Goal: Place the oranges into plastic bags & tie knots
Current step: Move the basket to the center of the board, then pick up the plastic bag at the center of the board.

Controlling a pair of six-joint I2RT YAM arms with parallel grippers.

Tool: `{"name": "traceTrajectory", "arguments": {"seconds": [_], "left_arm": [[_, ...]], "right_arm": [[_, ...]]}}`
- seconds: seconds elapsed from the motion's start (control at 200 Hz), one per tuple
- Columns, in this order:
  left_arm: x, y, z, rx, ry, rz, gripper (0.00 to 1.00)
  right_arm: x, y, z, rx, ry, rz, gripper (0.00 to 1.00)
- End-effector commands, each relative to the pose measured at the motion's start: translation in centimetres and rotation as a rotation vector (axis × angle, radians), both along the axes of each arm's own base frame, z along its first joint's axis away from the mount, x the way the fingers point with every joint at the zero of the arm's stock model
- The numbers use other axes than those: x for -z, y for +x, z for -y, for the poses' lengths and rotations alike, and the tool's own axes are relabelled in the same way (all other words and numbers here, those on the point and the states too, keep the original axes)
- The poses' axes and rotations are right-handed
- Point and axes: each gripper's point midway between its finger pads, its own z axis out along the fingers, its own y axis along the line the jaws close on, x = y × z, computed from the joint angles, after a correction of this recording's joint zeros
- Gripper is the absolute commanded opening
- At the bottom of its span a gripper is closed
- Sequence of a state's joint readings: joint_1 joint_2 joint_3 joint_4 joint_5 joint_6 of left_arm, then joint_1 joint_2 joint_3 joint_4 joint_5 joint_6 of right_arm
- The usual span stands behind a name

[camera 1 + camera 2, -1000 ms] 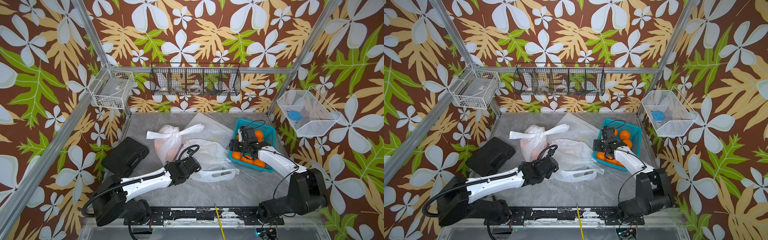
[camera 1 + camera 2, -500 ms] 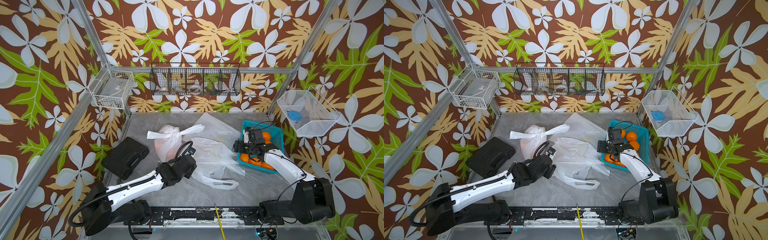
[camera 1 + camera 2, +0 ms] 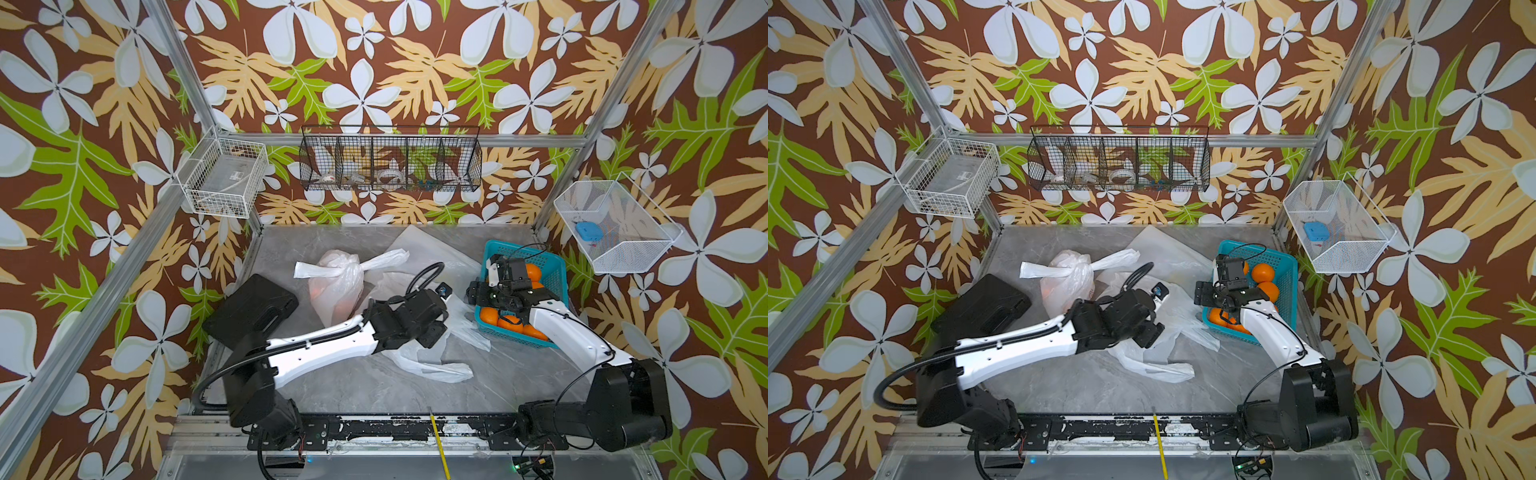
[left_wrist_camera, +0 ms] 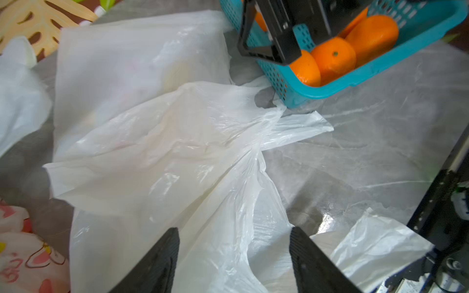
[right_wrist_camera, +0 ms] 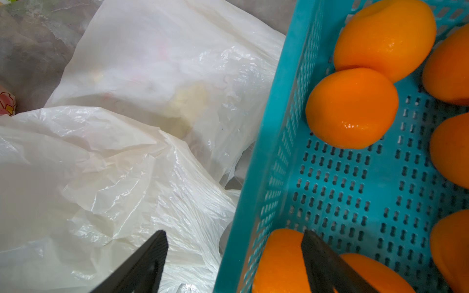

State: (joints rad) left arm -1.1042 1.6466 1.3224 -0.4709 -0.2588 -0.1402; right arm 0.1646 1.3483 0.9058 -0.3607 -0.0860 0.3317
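My left gripper [image 4: 233, 230] hangs spread over the loose plastic bag [image 4: 165, 152] at the middle of the worktop [image 3: 374, 395]. My right gripper [image 5: 234, 232], also spread, straddles the wall of the teal basket [image 5: 330, 190] at the right edge, with oranges [image 5: 351, 107] inside.

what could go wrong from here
1. The right claw stands open astride the teal basket wall; closing there could pinch the rim rather than an orange.
2. The loose bag lies crumpled, unheld under the open left claw; an orange may miss its mouth.
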Motion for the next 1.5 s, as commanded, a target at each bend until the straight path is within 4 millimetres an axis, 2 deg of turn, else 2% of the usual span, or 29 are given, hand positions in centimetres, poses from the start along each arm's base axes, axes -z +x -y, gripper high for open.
{"name": "traceTrajectory", "arguments": {"seconds": [0.0,0.195,0.39,0.525,0.646,0.696,0.786,0.901,1.016,1.096,1.276,1.496], "left_arm": [[3.3,-0.7,-0.7,0.039,0.182,-0.019,0.71],[7.5,-1.1,0.3,0.072,0.260,-0.052,0.73],[10.7,0.4,-0.9,0.010,0.375,-0.003,0.74],[11.8,1.3,-1.6,-0.035,0.425,0.040,0.73],[12.3,2.0,-2.4,-0.077,0.462,0.083,0.66],[12.4,2.2,-2.5,-0.087,0.463,0.095,0.57],[11.3,2.8,-2.8,-0.122,0.449,0.139,0.31],[8.2,3.1,-2.7,-0.145,0.353,0.168,0.00],[4.8,3.3,-3.0,-0.167,0.227,0.145,0.00],[3.0,3.6,-4.0,-0.194,0.148,0.116,0.00],[-0.5,4.5,-7.5,-0.298,0.001,0.069,0.00],[-6.1,5.6,-11.1,-0.392,-0.338,0.016,0.00]], "right_arm": [[-0.1,-0.2,0.1,-0.002,-0.006,0.003,0.86],[-0.1,-0.4,0.2,0.001,-0.012,0.010,0.87],[-0.6,-0.6,0.6,0.017,0.010,0.032,0.87],[-1.5,-0.7,1.2,0.039,0.036,0.060,0.88],[-2.1,-0.9,2.0,0.052,0.030,0.073,0.88],[-2.3,-1.0,2.2,0.057,0.034,0.078,0.88],[-2.5,-1.2,2.5,0.053,0.033,0.083,0.88],[-2.1,-1.5,1.7,0.015,0.064,0.060,0.88],[-1.2,-1.1,0.0,-0.029,0.150,0.035,0.88],[-0.2,-0.7,-0.3,-0.026,0.171,0.013,0.88],[2.2,-0.4,1.3,0.022,0.079,-0.047,0.84],[3.9,-0.8,3.1,0.062,-0.029,-0.101,0.82]]}}
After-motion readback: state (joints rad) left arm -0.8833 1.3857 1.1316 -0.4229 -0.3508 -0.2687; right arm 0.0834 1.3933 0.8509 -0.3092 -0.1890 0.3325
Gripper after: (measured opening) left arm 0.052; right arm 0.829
